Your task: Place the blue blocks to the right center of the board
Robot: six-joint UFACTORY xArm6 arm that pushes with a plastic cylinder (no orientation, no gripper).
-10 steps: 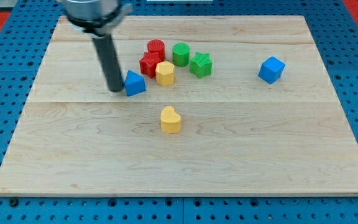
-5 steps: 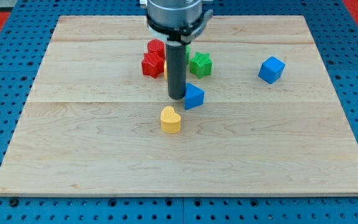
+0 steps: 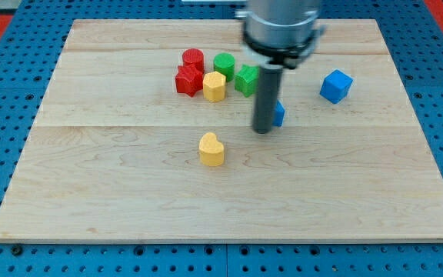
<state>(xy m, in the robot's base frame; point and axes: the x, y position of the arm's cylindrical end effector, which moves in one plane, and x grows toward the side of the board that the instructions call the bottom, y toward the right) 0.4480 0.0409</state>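
My tip (image 3: 263, 129) rests on the board right of centre, touching the left side of a blue triangular block (image 3: 279, 114), which is mostly hidden behind the rod. A blue cube (image 3: 335, 85) sits further toward the view's right and a little higher up. The two blue blocks are apart, with a gap of bare wood between them.
A cluster sits left of the rod: red cylinder (image 3: 193, 59), red star block (image 3: 185, 80), yellow hexagonal block (image 3: 214, 87), green cylinder (image 3: 224, 65), green star block (image 3: 245, 79). A yellow heart-shaped block (image 3: 211, 148) lies alone below. The wooden board (image 3: 91, 185) lies on a blue pegboard.
My tip has swept from the view's left to the right, pushing the blue triangular block past the cluster toward the blue cube. The yellow hexagonal block shifted slightly.
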